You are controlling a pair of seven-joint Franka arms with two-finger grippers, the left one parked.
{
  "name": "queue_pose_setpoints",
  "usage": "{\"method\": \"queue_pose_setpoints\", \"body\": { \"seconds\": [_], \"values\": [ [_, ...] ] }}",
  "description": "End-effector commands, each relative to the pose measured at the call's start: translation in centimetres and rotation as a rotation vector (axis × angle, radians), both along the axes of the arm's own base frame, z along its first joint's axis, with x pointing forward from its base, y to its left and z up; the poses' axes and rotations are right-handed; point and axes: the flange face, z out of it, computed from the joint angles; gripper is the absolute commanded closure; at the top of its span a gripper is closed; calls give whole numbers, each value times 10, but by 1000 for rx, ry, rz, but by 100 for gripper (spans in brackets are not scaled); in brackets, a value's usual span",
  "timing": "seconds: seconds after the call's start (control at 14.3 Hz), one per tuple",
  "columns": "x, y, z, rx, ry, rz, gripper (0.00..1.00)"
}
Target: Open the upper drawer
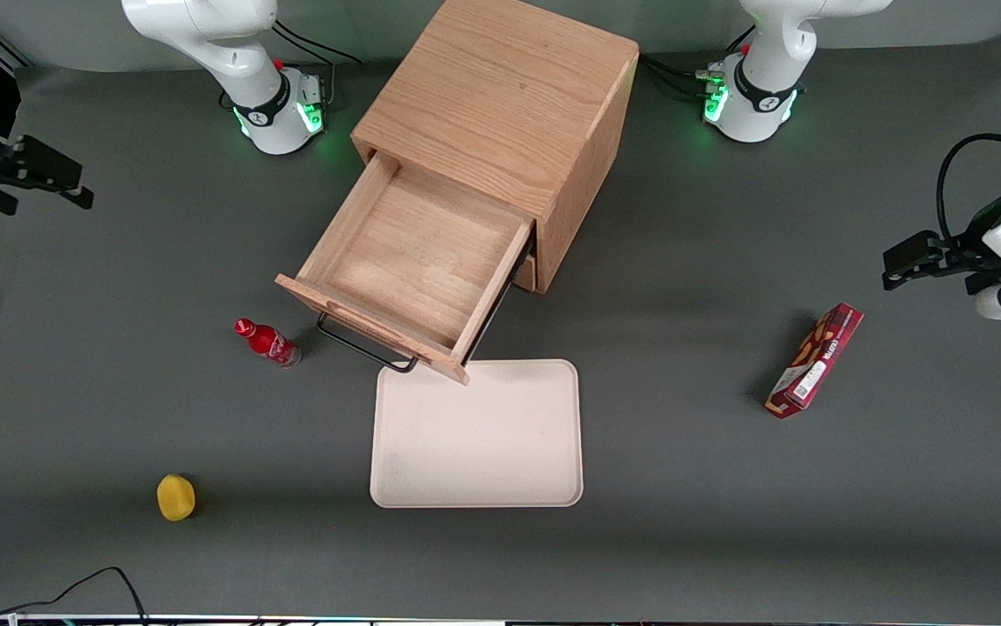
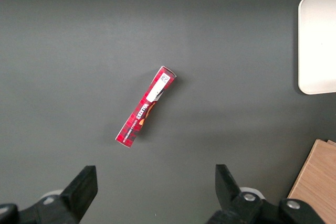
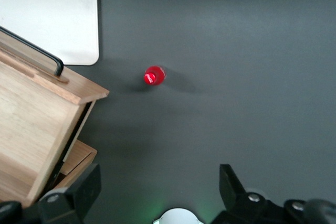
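Observation:
The upper drawer (image 1: 413, 261) of the light-oak cabinet (image 1: 500, 96) stands pulled far out, and its inside is bare wood. Its thin black wire handle (image 1: 365, 348) hangs on the flat front, nearest the front camera. The drawer (image 3: 31, 124) and handle (image 3: 31, 51) also show in the right wrist view. My right gripper (image 1: 48, 178) is open and empty. It hangs above the table toward the working arm's end, well away from the drawer. In its wrist view the gripper (image 3: 157, 182) has its fingers wide apart over bare mat.
A small red bottle (image 1: 267, 342) stands beside the drawer front; it also shows in the right wrist view (image 3: 154, 75). A cream tray (image 1: 477, 433) lies in front of the drawer. A yellow fruit (image 1: 176, 497) lies nearer the camera. A red snack box (image 1: 815, 360) lies toward the parked arm's end.

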Motion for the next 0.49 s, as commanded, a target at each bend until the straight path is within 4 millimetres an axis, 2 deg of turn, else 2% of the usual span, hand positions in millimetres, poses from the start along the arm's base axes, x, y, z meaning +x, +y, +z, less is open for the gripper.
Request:
{"method": "queue_pose_setpoints", "body": {
  "seconds": [0.0, 0.21, 0.42],
  "values": [
    [-29, 5, -11, -24, -32, -9, 0],
    [-15, 8, 2, -23, -53, -23, 0],
    [-9, 9, -5, -14, -36, -59, 0]
  ]
}}
